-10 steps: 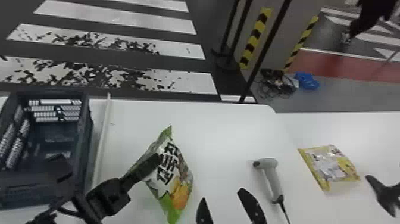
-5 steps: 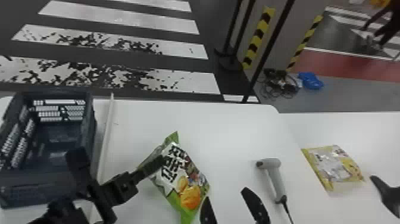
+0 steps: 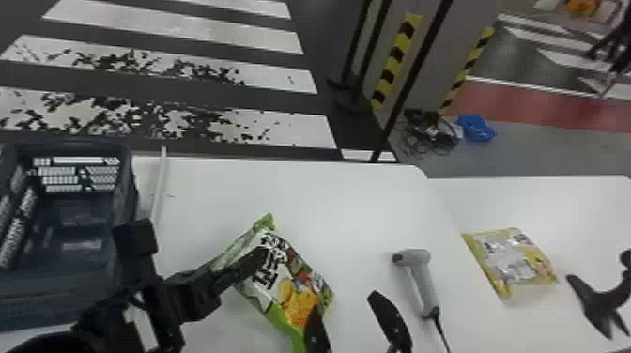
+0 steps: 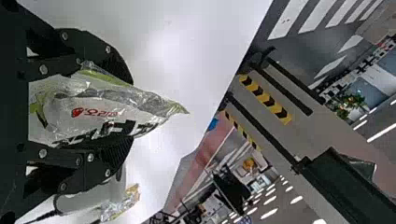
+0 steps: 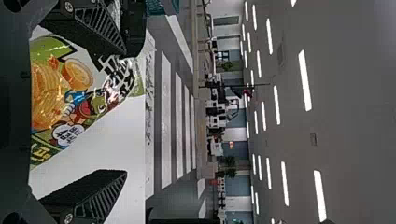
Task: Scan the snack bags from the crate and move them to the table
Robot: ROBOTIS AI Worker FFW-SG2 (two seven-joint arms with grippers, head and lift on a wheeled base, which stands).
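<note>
Left gripper (image 3: 261,259): fingers part-open, clamping the green-and-white plastic snack bag (image 3: 296,300). Right gripper (image 3: 353,319): fingers wide open, empty.

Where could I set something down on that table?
The widest bare patch of table looks to be beyond the green bag and scanner; a narrower one separates scanner and yellow bag. It's crowded nearer, where left gripper and right gripper work.

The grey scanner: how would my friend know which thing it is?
Find the big white table with the dark crate at its left. Between the green snack bag and the yellow snack bag lies the scanner, grey with a rounded head and a handle. Unlike both shiny bags, it has a black cable at the handle's end.
</note>
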